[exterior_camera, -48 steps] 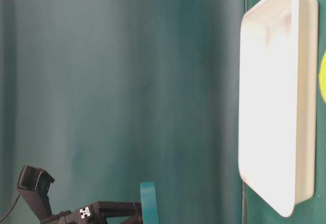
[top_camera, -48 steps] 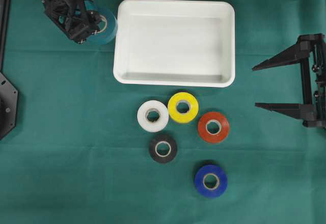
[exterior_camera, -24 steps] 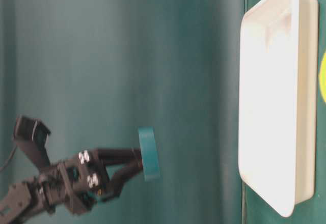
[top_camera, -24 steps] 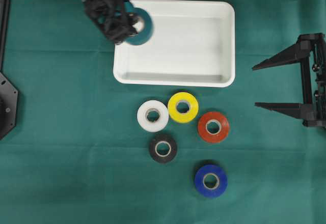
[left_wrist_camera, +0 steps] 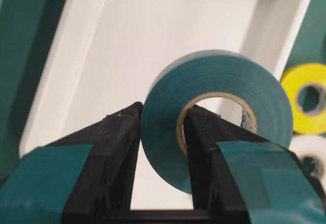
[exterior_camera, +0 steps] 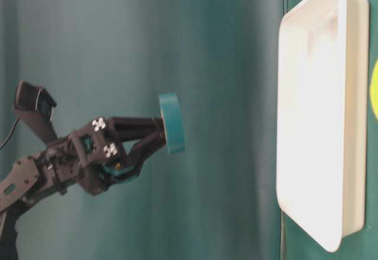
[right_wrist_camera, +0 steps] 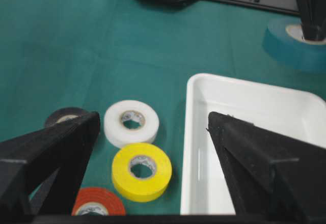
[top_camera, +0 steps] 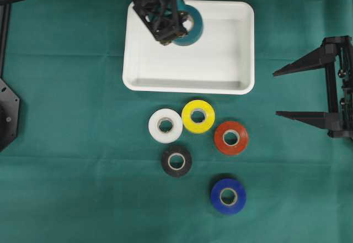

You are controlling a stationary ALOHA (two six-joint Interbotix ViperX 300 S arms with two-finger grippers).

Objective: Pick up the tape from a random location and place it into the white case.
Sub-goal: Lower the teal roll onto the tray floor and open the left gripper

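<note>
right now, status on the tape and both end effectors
Left end effector shut on teal tape roll, one finger through its core. Roll held above white case, not yet released. Right end effector open, parked. Nothing in the case.

case point(top_camera: 237, 83): at the far middle of the table point(top_camera: 66, 171).
held roll point(top_camera: 190, 26): above the case's far-middle part, clear of its floor, one finger outside the ring and one through its hole.
left gripper point(top_camera: 172, 28): over the case, reaching in from the far left.
right gripper point(top_camera: 287, 94): right of the case, well apart from it.
loose rolls point(top_camera: 198, 116): five on the table in front of the case, clustered near its middle and trailing toward the front right.
</note>
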